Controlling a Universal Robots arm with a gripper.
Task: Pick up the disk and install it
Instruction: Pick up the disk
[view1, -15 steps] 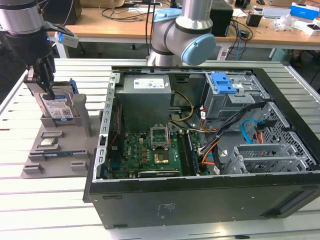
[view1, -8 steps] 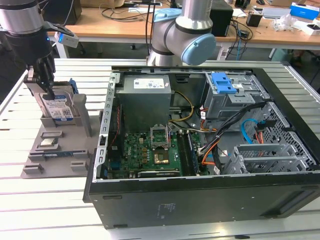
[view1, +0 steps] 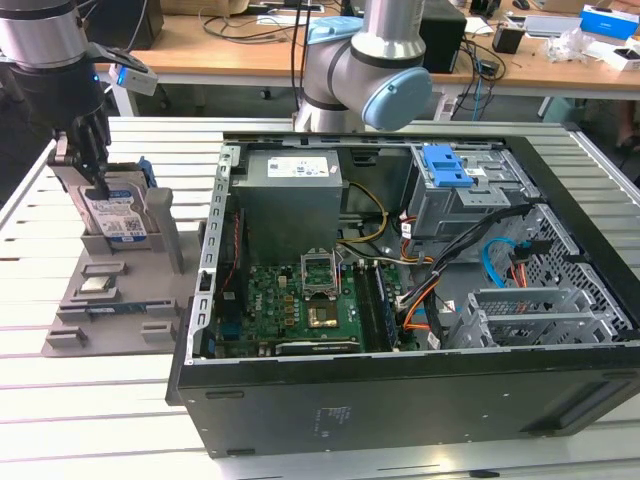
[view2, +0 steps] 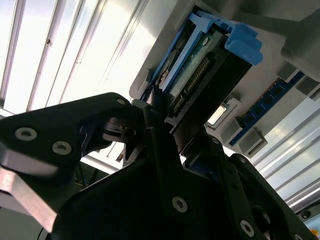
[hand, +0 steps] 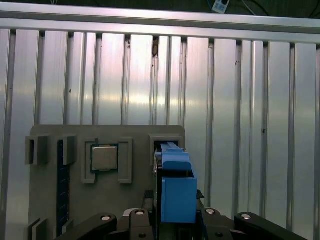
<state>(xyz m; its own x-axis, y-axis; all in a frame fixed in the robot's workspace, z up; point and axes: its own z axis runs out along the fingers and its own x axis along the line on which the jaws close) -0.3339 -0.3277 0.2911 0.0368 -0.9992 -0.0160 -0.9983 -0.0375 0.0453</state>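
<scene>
The disk stood on edge in its holder, left of the case in the exterior view. You had the gripper closed across its top edge. It looked stiff, fairly heavy and shock-sensitive, so the bracket sides suited gripping.

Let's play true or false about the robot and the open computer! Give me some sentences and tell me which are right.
1. The disk stands upright in the grey holder. True.
2. The end effector is inside the computer case. False: it is outside the case, closed on the disk.
3. A square chip lies in the holder near the disk. True.
4. The computer case has its side cover on. False: it is open, and the green circuit board shows.
5. The drive cage's latch is red. False: it is blue.
</scene>
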